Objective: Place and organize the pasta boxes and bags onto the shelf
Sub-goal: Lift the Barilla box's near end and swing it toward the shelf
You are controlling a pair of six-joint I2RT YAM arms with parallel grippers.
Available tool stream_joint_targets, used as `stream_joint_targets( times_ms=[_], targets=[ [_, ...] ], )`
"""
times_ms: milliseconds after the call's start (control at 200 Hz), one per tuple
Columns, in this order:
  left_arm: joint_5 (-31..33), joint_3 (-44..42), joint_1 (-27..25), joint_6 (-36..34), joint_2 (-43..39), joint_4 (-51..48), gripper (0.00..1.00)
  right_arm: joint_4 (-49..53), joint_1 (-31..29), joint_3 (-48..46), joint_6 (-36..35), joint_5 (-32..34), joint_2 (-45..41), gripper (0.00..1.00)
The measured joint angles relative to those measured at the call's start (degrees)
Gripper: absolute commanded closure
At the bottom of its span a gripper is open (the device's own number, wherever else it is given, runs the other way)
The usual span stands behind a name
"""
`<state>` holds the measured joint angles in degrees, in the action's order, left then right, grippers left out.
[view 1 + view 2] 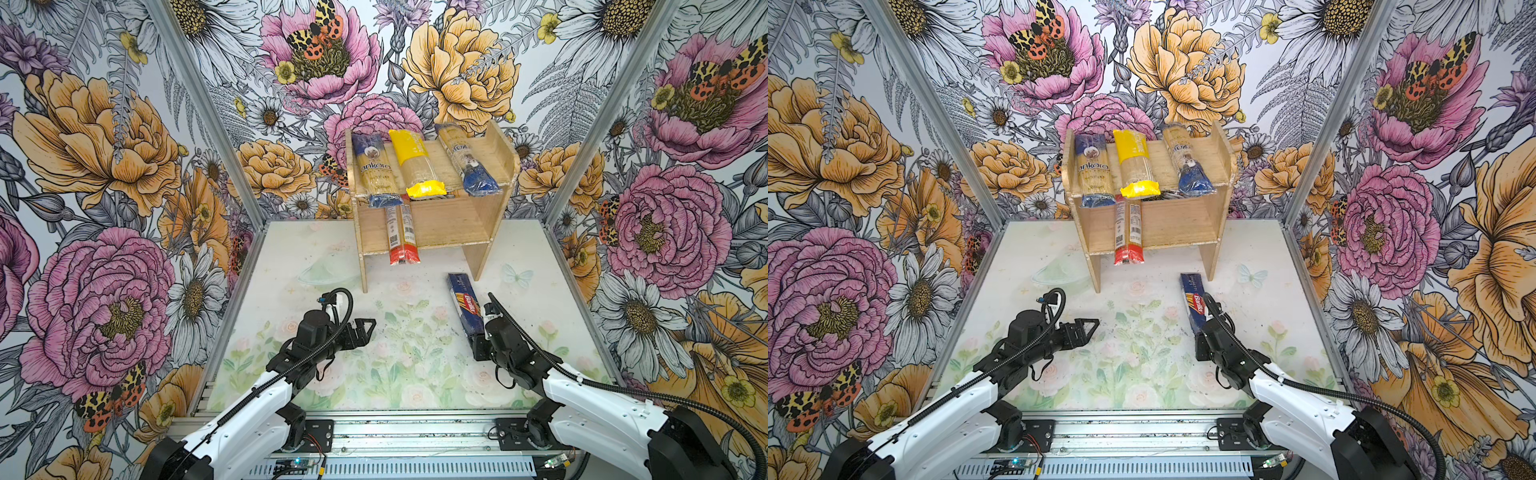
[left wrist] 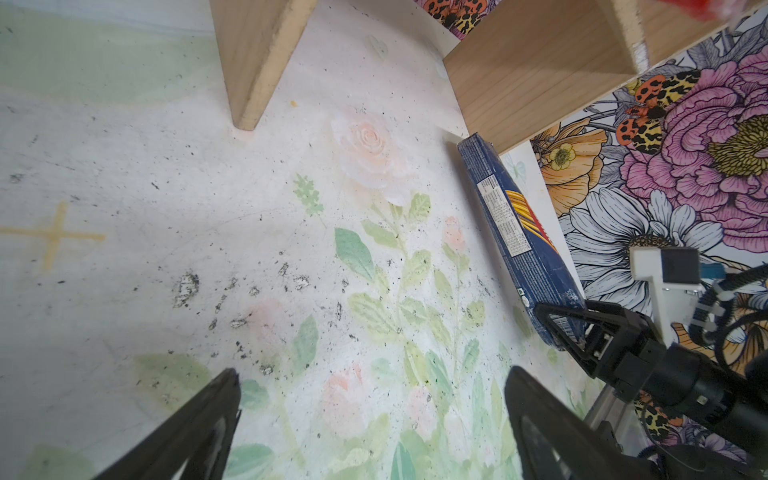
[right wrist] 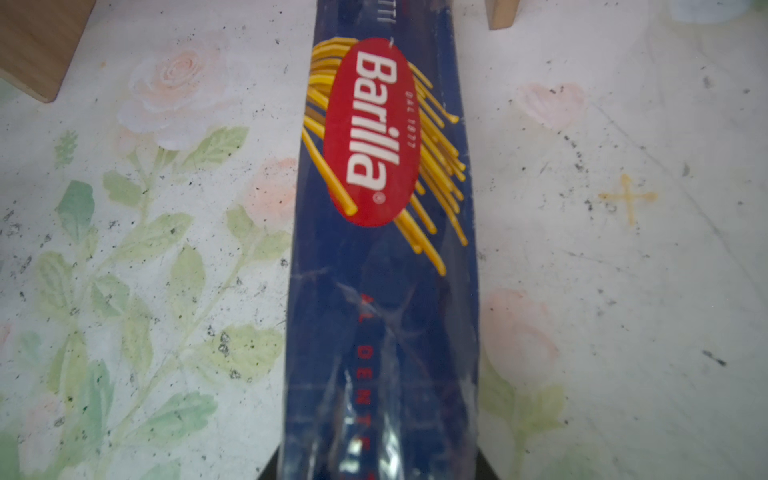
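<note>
The dark blue Barilla pack (image 1: 464,305) (image 3: 382,257) lies lengthwise on the table in front of the shelf (image 1: 440,220) (image 1: 1167,224). My right gripper (image 1: 478,343) (image 3: 376,473) is shut on its near end, also seen in the left wrist view as the right gripper (image 2: 569,328) on the pack (image 2: 515,232). On the top tier rest the blue-ended "ankara" bag (image 1: 374,170), the yellow-ended bag (image 1: 415,164) and a slimmer blue-ended bag (image 1: 465,162). A red-ended pack (image 1: 401,237) lies on the lower tier, overhanging its front. My left gripper (image 1: 365,327) (image 2: 372,374) hovers open and empty.
The shelf's left side panel (image 2: 257,62) and right side panel (image 1: 478,257) stand on the flowered table top (image 1: 399,365). The pack's far end lies close to the right panel's foot. Patterned walls enclose three sides, with a metal rail (image 1: 399,436) along the front.
</note>
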<state>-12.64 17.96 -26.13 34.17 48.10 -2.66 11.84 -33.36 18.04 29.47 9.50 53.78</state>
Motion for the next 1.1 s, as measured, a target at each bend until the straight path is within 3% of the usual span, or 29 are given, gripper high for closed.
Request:
stream_joint_targets(
  times_ms=[630,1101],
  targets=[
    [0.0,-0.52,0.07,0.0,-0.02,0.04,0.01,4.09,0.0,1.95,-2.19,-4.24,-0.33,1.0],
    [0.0,-0.76,0.07,0.0,-0.85,0.0,0.01,8.07,0.0,2.73,-2.23,-6.08,-5.07,1.0]
  ],
)
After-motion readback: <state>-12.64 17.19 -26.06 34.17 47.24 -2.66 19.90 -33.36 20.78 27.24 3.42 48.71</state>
